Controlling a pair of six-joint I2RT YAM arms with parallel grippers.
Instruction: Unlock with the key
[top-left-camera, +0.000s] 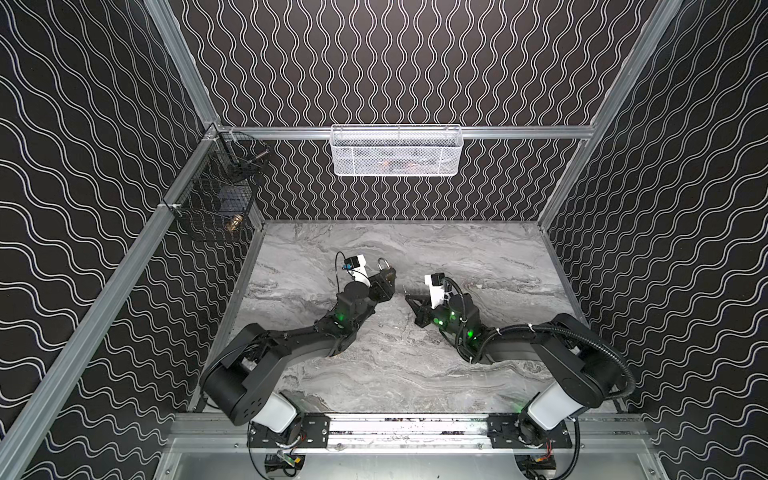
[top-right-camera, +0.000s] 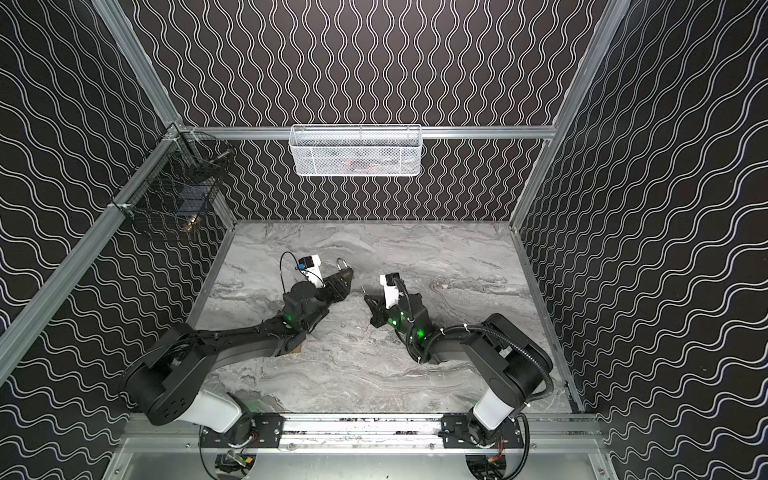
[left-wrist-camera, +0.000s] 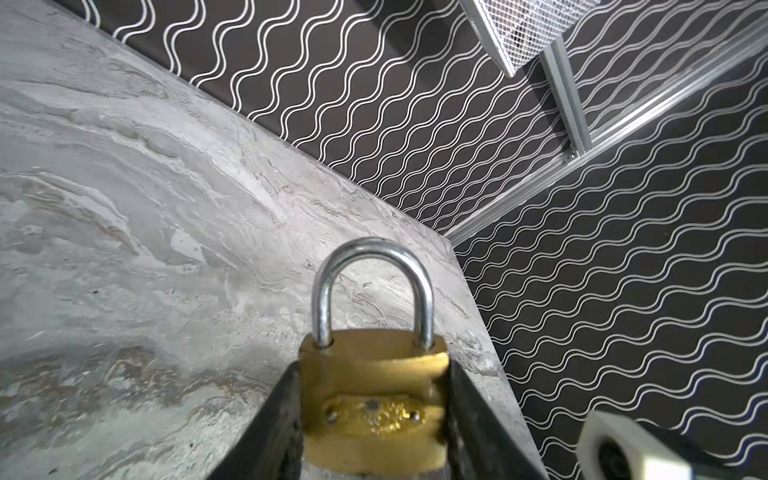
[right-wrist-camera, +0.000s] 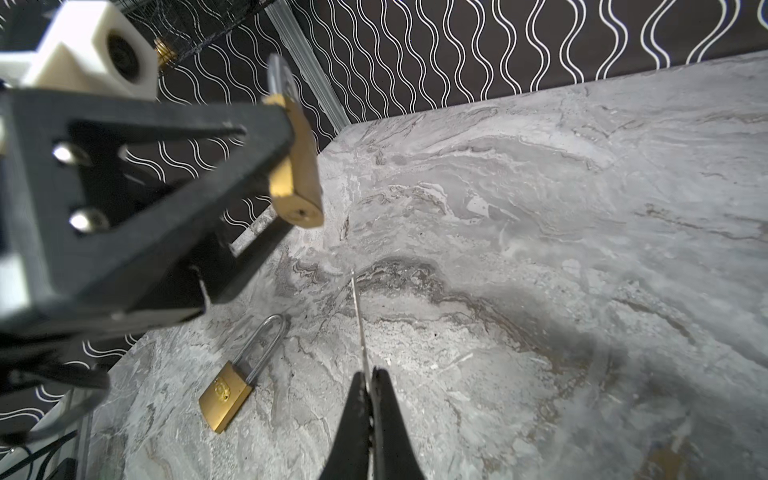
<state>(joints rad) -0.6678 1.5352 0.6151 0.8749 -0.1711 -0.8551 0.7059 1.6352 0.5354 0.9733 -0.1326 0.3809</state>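
– Between the left gripper's (left-wrist-camera: 372, 374) fingers (left-wrist-camera: 270, 415), clear of the table (left-wrist-camera: 124, 208): brass padlock (left-wrist-camera: 374, 399). Jaws pinch the body on both sides. Both shackle legs sit in the body.

– Keyhole?

– Seen in the right wrist view, at the padlock's lower end, turned toward that camera.

– Key?

– Key (right-wrist-camera: 359, 324) is in the right gripper (right-wrist-camera: 368, 376), jaws pressed together on it. Blade seen edge-on, sticking out ahead of the tips. Tip is near the padlock, not touching; both top views show a gap.

– Anything else on the table?

– Second padlock (right-wrist-camera: 226, 395), long shackle, lying flat below the left gripper.

– Walls?

– White basket (top-left-camera: 395, 151) on the back rail, black basket (top-left-camera: 220, 199) on the left rail. Contents unclear.
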